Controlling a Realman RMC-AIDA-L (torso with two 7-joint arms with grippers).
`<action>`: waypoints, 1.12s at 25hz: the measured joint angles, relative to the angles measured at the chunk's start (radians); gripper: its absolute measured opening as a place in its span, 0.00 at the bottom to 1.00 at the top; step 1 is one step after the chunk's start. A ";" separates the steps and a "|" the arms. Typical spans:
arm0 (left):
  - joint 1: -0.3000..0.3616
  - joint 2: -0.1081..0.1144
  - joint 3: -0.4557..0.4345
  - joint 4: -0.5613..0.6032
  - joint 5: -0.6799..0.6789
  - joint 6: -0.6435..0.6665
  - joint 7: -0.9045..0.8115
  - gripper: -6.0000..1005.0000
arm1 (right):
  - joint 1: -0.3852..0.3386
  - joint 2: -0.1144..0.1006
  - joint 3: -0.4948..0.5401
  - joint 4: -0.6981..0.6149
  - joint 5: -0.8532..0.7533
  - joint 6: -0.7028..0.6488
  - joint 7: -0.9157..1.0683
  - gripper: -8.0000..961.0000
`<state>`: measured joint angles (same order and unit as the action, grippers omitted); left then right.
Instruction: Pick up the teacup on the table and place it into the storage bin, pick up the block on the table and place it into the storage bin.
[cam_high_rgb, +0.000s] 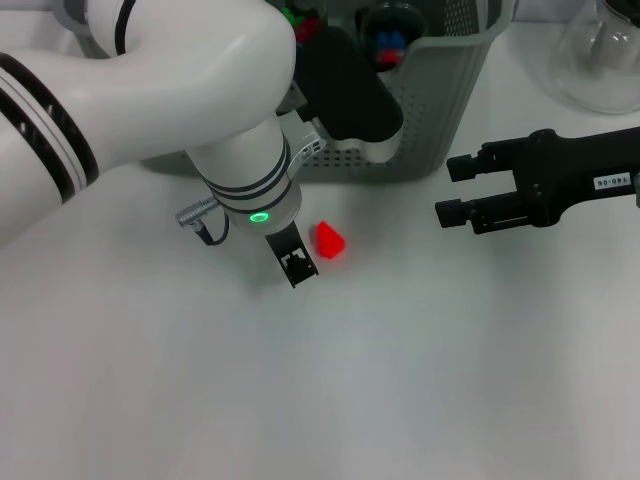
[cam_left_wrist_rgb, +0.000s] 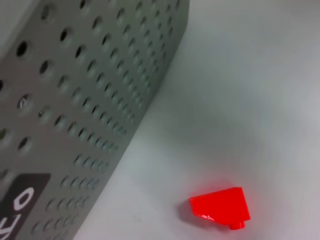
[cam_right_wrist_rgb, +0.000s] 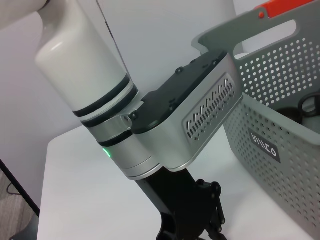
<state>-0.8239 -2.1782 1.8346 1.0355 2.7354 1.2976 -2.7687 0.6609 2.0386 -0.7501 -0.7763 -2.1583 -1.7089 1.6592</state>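
Nearby, a glossy red wedge block (cam_high_rgb: 329, 240) beside perforated storage bin (cam_high_rgb: 440, 110).

Light's even and bright, prob. from overhead – my white table (cam_high_rgb: 400, 380) reads nearly flat, w/ only soft grey shadows under my left gripper (cam_high_rgb: 297, 266) and beside the red block (cam_high_rgb: 330, 241). In my left wrist view the block (cam_left_wrist_rgb: 220, 206) glows oversaturated, edges bleeding, its shadow a faint smudge on the table, and the storage bin (cam_left_wrist_rgb: 90, 95) wall close to the lens is soft, label lettering blurred. Right wrist view is crisper – soft sheen on my left arm's white shell (cam_right_wrist_rgb: 80, 60), dim dark corner at the frame edge.
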 joint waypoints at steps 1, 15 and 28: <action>0.000 0.000 0.000 0.000 0.000 0.000 -0.001 0.26 | 0.000 0.000 0.000 0.000 0.000 0.000 0.000 0.81; 0.304 0.004 -0.230 0.491 -0.091 0.216 0.029 0.16 | -0.019 -0.006 0.026 0.000 0.002 -0.009 -0.009 0.81; 0.205 0.016 -0.745 0.656 -0.773 0.199 0.327 0.16 | -0.043 -0.014 0.026 0.007 0.002 -0.017 -0.009 0.81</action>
<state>-0.6185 -2.1620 1.0892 1.6917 1.9627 1.4965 -2.4414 0.6175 2.0249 -0.7240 -0.7689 -2.1567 -1.7257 1.6503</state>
